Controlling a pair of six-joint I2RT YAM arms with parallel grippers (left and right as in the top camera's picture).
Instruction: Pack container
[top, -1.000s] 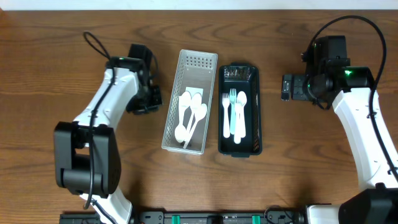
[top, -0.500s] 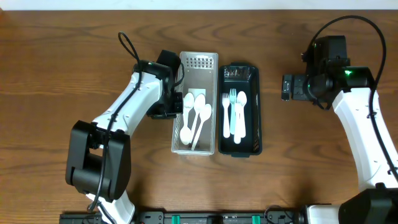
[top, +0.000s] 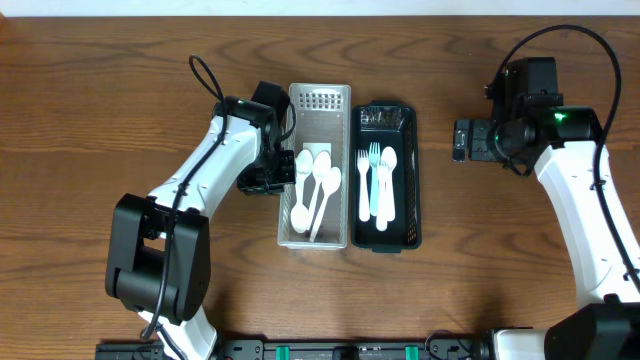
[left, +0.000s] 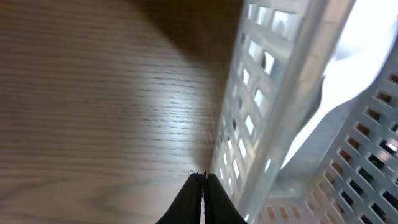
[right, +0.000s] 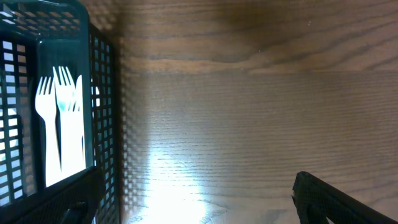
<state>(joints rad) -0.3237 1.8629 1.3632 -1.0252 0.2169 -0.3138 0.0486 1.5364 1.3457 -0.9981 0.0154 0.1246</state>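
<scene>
A white slotted basket (top: 298, 225) holds four white spoons (top: 315, 190). Right beside it stands a black mesh basket (top: 412, 200) with white forks and a pale blue utensil (top: 377, 185). My left gripper (top: 277, 172) is shut and empty, its tips (left: 203, 176) against the white basket's left wall (left: 267, 118). My right gripper (top: 462, 140) is open and empty over bare wood, to the right of the black basket (right: 99, 106), with forks (right: 59, 118) seen through the mesh.
The wooden table (top: 500, 260) lies all around the two baskets. The two baskets stand side by side, their long walls close together at the table's middle.
My left arm swung right to the white basket and pushed it right and straight, up beside the black one. The right arm has not moved.
</scene>
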